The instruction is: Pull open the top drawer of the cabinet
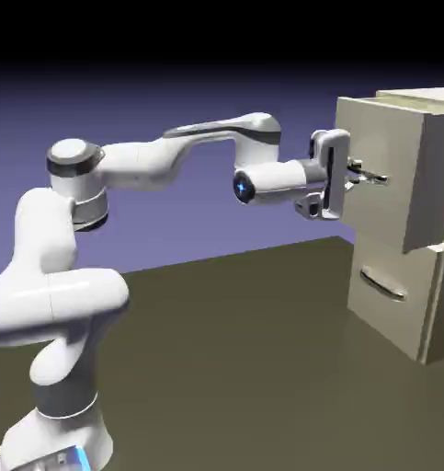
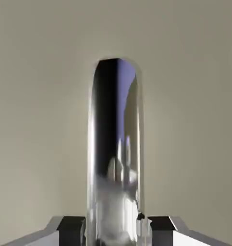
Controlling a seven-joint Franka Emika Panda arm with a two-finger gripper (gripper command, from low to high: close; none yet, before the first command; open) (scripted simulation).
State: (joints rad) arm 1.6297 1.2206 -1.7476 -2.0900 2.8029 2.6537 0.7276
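The beige cabinet (image 1: 441, 276) stands at the right of the exterior view. Its top drawer (image 1: 381, 129) juts out to the left, past the cabinet body. My gripper (image 1: 358, 175) is at the drawer's front, shut on the thin metal bar handle (image 1: 374, 176). In the hand view the shiny handle (image 2: 115, 144) runs up the middle against the flat beige drawer front (image 2: 41, 96). That bar passes down between my two grey fingertips (image 2: 72, 226) at the bottom edge, where the gripper (image 2: 116, 229) clamps it.
The lower drawer (image 1: 395, 317) with a curved handle (image 1: 383, 285) sits flush in the cabinet below. The cabinet stands on the dark table (image 1: 244, 350). My arm reaches level from the lower left across to the drawer.
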